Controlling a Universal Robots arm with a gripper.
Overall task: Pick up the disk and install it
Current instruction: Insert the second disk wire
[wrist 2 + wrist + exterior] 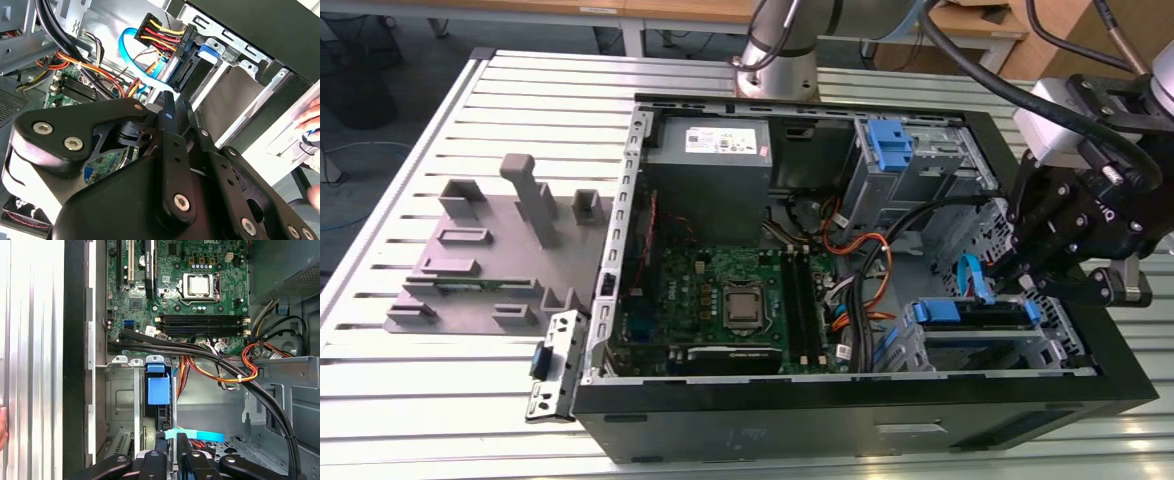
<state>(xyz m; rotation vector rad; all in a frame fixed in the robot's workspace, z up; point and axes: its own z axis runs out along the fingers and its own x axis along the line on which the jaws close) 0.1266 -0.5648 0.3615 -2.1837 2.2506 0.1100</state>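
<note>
The gripper (1034,275), whose finger state I cannot tell, hangs just above the disk (970,312), which sits in the computer case's (854,415) drive bay.

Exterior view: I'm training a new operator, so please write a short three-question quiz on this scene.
1. True or false: the gripper hangs over the grey fixture block outside the computer case.
2. The rails on the disk are: A red, B blue, C green.
3. Short answer: what does the computer case stand on?

Key: 1 false, it is over the case's drive bay at the exterior view's right; 2 B; 3 the slatted metal table.
</note>
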